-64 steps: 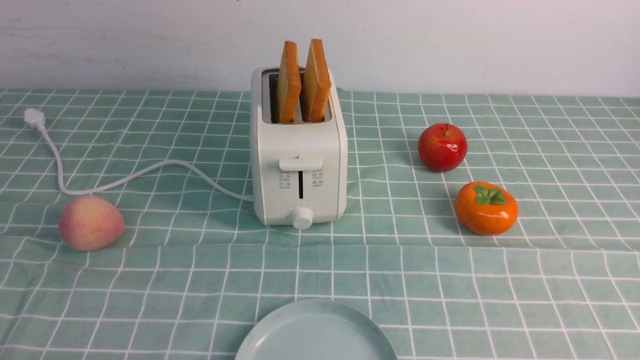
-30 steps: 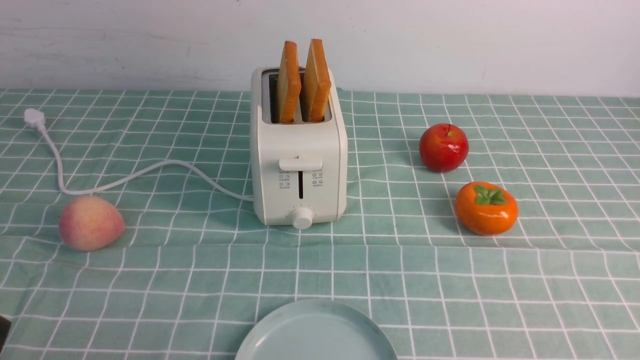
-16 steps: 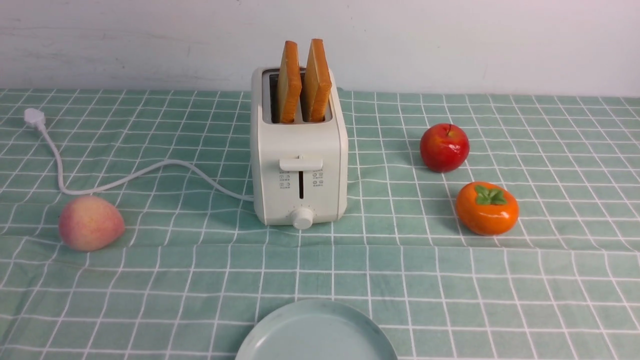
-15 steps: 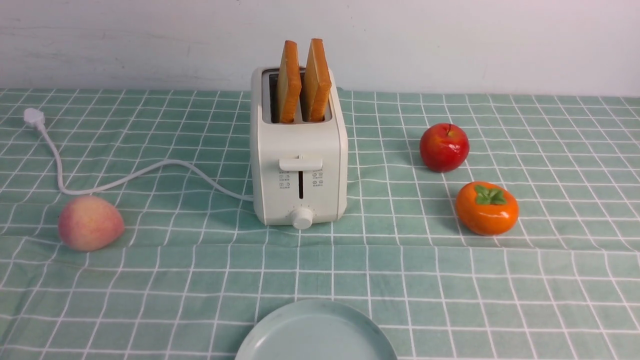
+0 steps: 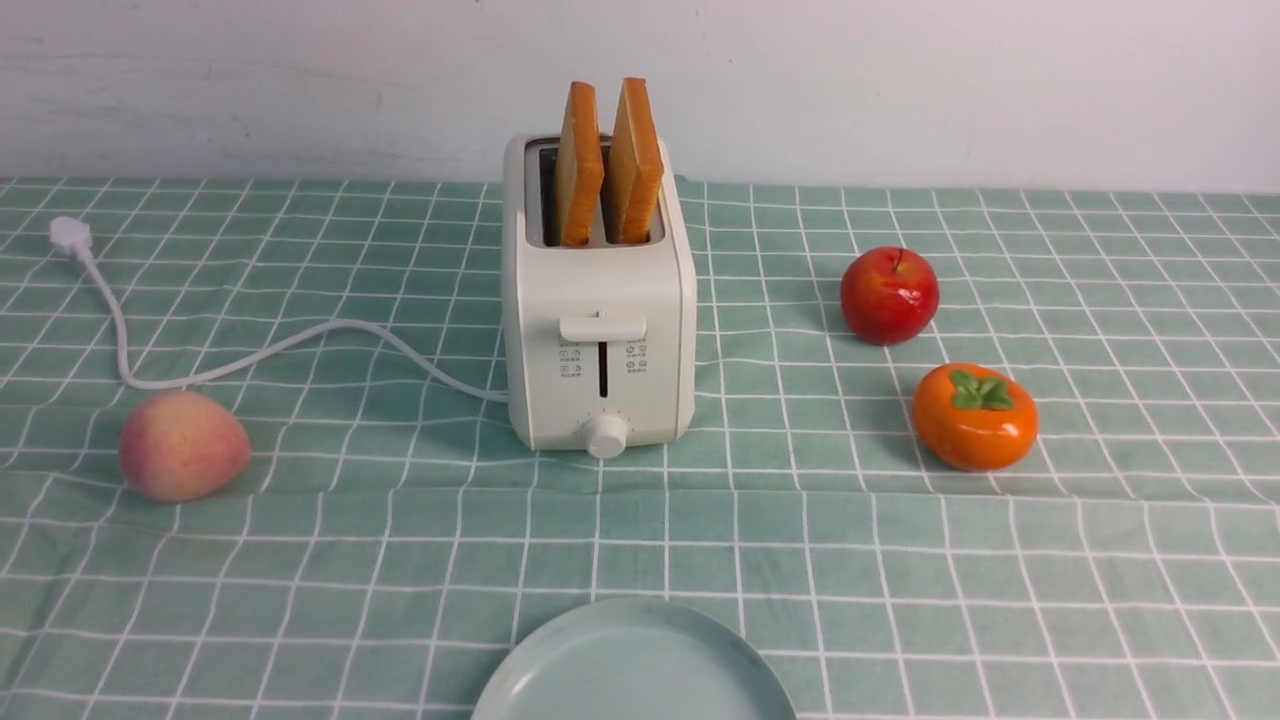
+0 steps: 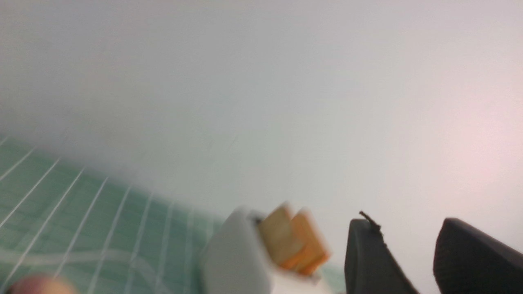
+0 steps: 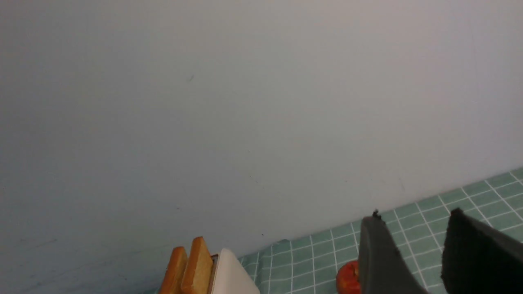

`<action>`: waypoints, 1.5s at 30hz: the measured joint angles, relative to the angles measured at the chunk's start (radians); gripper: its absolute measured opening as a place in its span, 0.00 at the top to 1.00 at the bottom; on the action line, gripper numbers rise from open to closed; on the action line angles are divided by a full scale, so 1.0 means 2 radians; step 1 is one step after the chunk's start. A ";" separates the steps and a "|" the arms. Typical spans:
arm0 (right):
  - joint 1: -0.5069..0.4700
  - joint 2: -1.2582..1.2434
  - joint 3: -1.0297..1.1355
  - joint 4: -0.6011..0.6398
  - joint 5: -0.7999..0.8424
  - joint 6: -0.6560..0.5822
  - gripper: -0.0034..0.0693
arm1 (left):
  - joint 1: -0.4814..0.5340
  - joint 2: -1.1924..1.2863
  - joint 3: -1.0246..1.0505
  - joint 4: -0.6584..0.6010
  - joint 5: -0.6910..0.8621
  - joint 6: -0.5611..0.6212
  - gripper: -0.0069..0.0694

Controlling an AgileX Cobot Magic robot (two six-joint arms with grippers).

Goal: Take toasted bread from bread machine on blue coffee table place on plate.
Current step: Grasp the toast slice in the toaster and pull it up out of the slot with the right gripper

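Clock centred on the bread machine [image 5: 600,330]: 12 o'clock toward the wall, 6 toward the robot.

- Bread machine stands mid-bench [image 5: 400,560], lever face turned to 6. The lever [image 5: 602,327] sits at the top of its track, which fits the toasted bread [image 5: 600,160] standing well proud of the slots. There are two slices, upright, side by side, crust edges to 6.
- Plate [image 5: 632,665] at 6 o'clock, bare, partly cut off by the front view's lower edge. Probably set there for a short, straight carry back toward the robot.
- Bystanders: peach [image 5: 183,446] at 8, apple [image 5: 889,296] at 3, persimmon [image 5: 974,417] at 4. All are well apart from the 6 o'clock lane. The power cord [image 5: 300,345] trails out toward 9 and ends in a loose plug [image 5: 68,236] at 10.
- Neither arm shows in the front view. Each wrist view shows its own dark fingers: left jaws apart and empty (view blurred), right jaws apart and empty. Both are held high and well short of the slices.

Judgement: nothing moved yet; the reach is the step in hand. The slices stand close together, so a finger entering between them may shove the neighbour. Grip the faces and lift straight up.
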 joint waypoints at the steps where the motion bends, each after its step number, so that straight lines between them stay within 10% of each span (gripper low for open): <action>1: 0.009 0.008 0.001 -0.001 -0.003 -0.003 0.62 | 0.000 0.013 -0.011 0.005 0.038 0.007 0.60; 8: 0.167 0.059 0.055 -0.005 -0.030 -0.020 0.62 | 0.000 0.093 -0.029 0.013 0.280 0.072 0.60; 17: 0.319 0.184 0.054 -0.018 -0.045 -0.109 0.62 | 0.000 0.061 0.006 -0.102 0.311 0.126 0.60; 29: 0.297 0.366 -0.156 -0.017 0.167 -0.034 0.62 | 0.000 0.058 0.014 -0.113 0.209 0.129 0.60; 45: 0.283 0.541 -0.343 -0.018 0.109 -0.015 0.55 | 0.000 0.058 0.014 -0.099 0.163 0.129 0.60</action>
